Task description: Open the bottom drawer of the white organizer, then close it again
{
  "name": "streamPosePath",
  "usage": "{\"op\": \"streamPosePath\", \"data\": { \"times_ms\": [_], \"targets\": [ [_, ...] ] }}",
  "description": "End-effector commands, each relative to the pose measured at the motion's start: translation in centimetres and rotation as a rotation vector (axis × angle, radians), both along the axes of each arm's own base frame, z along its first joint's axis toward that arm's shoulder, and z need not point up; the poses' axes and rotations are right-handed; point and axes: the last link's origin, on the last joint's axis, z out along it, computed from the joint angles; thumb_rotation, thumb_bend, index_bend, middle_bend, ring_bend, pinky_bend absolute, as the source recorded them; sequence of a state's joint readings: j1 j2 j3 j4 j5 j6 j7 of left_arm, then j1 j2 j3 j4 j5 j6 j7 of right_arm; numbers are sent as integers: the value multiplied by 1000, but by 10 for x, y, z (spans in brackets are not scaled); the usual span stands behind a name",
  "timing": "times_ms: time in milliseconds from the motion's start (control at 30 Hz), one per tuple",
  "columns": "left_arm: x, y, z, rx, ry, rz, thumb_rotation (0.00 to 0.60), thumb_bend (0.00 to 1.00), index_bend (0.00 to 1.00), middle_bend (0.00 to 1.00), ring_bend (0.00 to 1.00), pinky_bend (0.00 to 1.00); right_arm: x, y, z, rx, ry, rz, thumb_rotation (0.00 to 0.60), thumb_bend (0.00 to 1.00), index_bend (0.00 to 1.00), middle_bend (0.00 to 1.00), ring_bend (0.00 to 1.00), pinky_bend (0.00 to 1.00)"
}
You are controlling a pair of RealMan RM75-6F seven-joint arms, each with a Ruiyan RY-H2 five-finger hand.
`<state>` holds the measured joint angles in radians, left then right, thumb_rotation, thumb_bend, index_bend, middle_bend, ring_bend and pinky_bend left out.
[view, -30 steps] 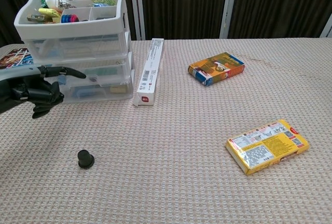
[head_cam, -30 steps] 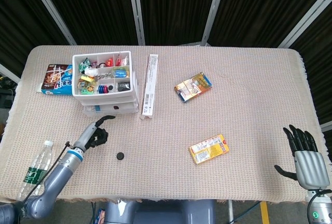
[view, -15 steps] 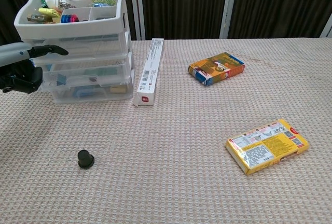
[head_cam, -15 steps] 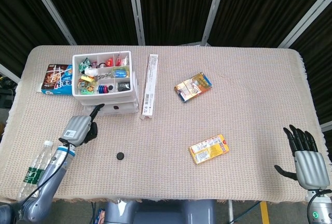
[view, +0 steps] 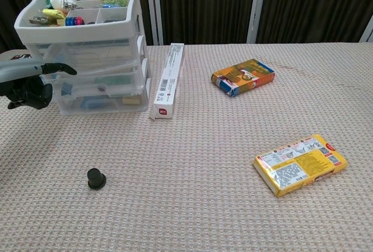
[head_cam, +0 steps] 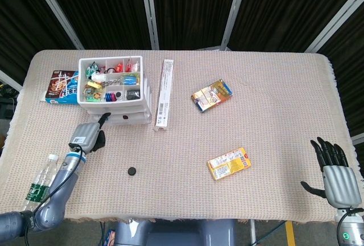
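Observation:
The white organizer (head_cam: pixel 114 93) (view: pixel 87 42) stands at the table's far left, its top tray full of small items. Its bottom drawer (view: pixel 104 98) sits about flush with the drawers above. My left hand (head_cam: pixel 87 138) (view: pixel 26 84) is at the organizer's front left corner. One finger is stretched out and touches the drawer fronts, and the other fingers are curled in on nothing. My right hand (head_cam: pixel 335 169) hovers by the near right table edge with fingers spread, holding nothing; the chest view does not show it.
A small black cap (head_cam: pixel 132 171) (view: pixel 96 178) lies on the cloth in front of the organizer. A long white box (head_cam: pixel 164 94) lies beside the organizer's right. An orange-blue box (head_cam: pixel 211 95), a yellow box (head_cam: pixel 228 163), a water bottle (head_cam: pixel 38 186) and a snack packet (head_cam: pixel 61 86) lie around.
My left hand moved down to the organizer's front and stretched one finger onto it. The bottom drawer, which stuck out slightly, now sits flush, and the organizer shifted back a little.

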<state>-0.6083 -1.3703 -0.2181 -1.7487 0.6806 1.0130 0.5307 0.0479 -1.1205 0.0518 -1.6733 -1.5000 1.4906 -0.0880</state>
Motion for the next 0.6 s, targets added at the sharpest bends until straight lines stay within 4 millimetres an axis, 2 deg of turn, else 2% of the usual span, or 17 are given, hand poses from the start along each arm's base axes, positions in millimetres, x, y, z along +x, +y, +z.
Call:
{"op": "streamPosePath", "data": {
  "times_ms": [33,167,400,600],
  "targets": [
    [0,-1,0,-1,-5,1,600,880,219,940,851,783,0,0,0,0,0,0,600,1,41,0,0,0],
    [1,-3,0,-6,-8,-3,600,882,252,940,851,783,0,0,0,0,-1,0,600,1,41,0,0,0],
    [4,-3,5,18,-37,-17,600,882,170,940,851,783,0,0,0,1,-1,-1,600,1,41,0,0,0],
    [10,-2,12,58,-77,-48,600,881,159,940,851,783,0,0,0,1,-1,-1,600,1,41,0,0,0]
  ]
}}
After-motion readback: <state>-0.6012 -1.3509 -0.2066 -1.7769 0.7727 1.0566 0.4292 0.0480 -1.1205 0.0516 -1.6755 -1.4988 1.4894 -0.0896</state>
